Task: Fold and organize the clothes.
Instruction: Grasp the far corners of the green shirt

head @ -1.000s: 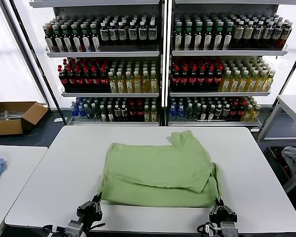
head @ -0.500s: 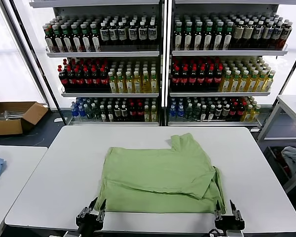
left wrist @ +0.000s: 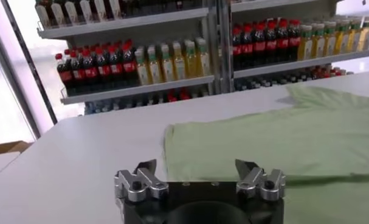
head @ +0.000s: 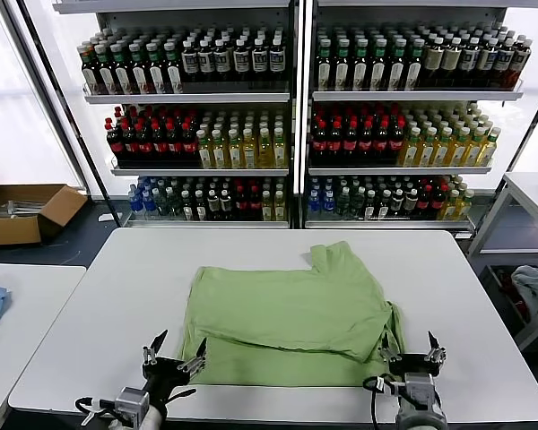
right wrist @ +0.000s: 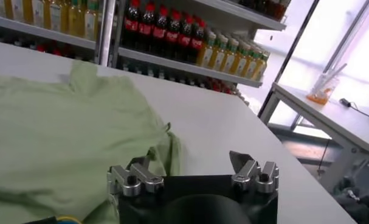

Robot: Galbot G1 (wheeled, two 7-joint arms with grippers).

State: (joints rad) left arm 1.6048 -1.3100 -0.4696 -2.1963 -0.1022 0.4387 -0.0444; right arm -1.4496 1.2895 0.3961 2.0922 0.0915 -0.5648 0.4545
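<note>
**Folded shirt on table, both grippers released**

White rounded table [head: 90,331] before shelves of bottled drinks [head: 291,125]. Light green soft-fabric polo shirt [head: 287,313] lies folded at table centre, one sleeve toward the shelves. Left gripper [head: 173,356] at shirt's near left corner, fingers spread, empty. Right gripper [head: 411,351] at near right corner, fingers spread, holding nothing.

Head camera looks forward and down over the white table [head: 90,313]; both wrist cameras sit low, close, sharing the green shirt [left wrist: 306,134] and bottle shelves [right wrist: 190,52].
</note>
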